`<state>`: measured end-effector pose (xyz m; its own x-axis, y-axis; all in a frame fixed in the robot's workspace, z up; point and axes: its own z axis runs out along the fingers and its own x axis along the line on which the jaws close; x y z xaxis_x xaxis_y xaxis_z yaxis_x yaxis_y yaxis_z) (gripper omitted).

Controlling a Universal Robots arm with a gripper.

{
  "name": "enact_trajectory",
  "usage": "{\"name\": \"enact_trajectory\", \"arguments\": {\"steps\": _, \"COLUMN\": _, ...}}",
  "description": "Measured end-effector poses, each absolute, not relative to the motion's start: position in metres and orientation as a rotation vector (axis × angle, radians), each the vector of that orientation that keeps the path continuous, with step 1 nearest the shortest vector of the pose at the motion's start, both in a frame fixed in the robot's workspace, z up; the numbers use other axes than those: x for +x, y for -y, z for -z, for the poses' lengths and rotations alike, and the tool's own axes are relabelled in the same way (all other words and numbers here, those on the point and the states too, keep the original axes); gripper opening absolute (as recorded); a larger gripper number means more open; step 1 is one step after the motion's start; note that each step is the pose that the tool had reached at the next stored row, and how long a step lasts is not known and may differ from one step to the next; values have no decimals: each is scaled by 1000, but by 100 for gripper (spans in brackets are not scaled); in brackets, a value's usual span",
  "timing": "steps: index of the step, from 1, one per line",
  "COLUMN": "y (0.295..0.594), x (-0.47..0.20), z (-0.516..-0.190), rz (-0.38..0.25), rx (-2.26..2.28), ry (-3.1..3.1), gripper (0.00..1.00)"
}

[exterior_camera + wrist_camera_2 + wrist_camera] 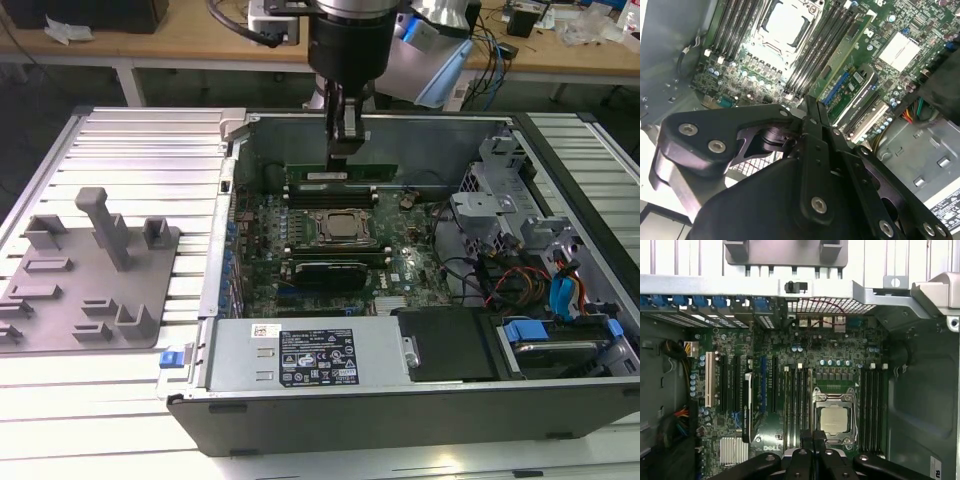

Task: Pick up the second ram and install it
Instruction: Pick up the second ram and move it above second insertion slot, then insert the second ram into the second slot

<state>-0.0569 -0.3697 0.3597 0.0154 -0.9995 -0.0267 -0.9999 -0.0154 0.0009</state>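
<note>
Inside the computer case (440, 140), we judge the second ram (350, 174) held near the processor (340, 228), gripper (345, 150) pinched narrow above, seating unconfirmed.

Processor (834, 419) between memory slots (796, 400)

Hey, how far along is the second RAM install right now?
Pickup looks done: the gripper is shut on the second ram, held edgewise inside the open computer case, near the processor. Seating it in a memory slot is not visibly done yet.
</note>
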Motion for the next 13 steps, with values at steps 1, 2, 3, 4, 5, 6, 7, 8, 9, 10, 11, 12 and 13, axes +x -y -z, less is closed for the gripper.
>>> {"name": "enact_trajectory", "arguments": {"steps": 1, "y": 370, "x": -57, "z": -356, "rz": -31, "rx": -2226, "ry": -2192, "gripper": 9}}
{"name": "enact_trajectory", "arguments": {"steps": 2, "y": 370, "x": -57, "z": -355, "rz": -31, "rx": -2225, "ry": -2192, "gripper": 9}}
{"name": "enact_trajectory", "arguments": {"steps": 3, "y": 370, "x": -56, "z": -354, "rz": -31, "rx": -2226, "ry": -2192, "gripper": 9}}
{"name": "enact_trajectory", "arguments": {"steps": 4, "y": 370, "x": -55, "z": -353, "rz": -31, "rx": -2226, "ry": -2192, "gripper": 9}}
{"name": "enact_trajectory", "arguments": {"steps": 5, "y": 370, "x": -55, "z": -353, "rz": -31, "rx": -2225, "ry": -2192, "gripper": 9}}
{"name": "enact_trajectory", "arguments": {"steps": 6, "y": 370, "x": -55, "z": -353, "rz": -31, "rx": -2226, "ry": -2192, "gripper": 9}}
{"name": "enact_trajectory", "arguments": {"steps": 7, "y": 370, "x": -55, "z": -353, "rz": -31, "rx": -2226, "ry": -2192, "gripper": 9}}
{"name": "enact_trajectory", "arguments": {"steps": 8, "y": 370, "x": -55, "z": -353, "rz": -31, "rx": -2225, "ry": -2192, "gripper": 9}}
{"name": "enact_trajectory", "arguments": {"steps": 9, "y": 370, "x": -55, "z": -353, "rz": -31, "rx": -2226, "ry": -2192, "gripper": 9}}
{"name": "enact_trajectory", "arguments": {"steps": 10, "y": 370, "x": -54, "z": -353, "rz": -31, "rx": -2226, "ry": -2192, "gripper": 9}}
{"name": "enact_trajectory", "arguments": {"steps": 11, "y": 370, "x": -54, "z": -353, "rz": -31, "rx": -2226, "ry": -2192, "gripper": 9}}
{"name": "enact_trajectory", "arguments": {"steps": 12, "y": 370, "x": -54, "z": -353, "rz": -31, "rx": -2225, "ry": -2192, "gripper": 9}}
{"name": "enact_trajectory", "arguments": {"steps": 13, "y": 370, "x": -54, "z": -353, "rz": -31, "rx": -2226, "ry": -2192, "gripper": 9}}
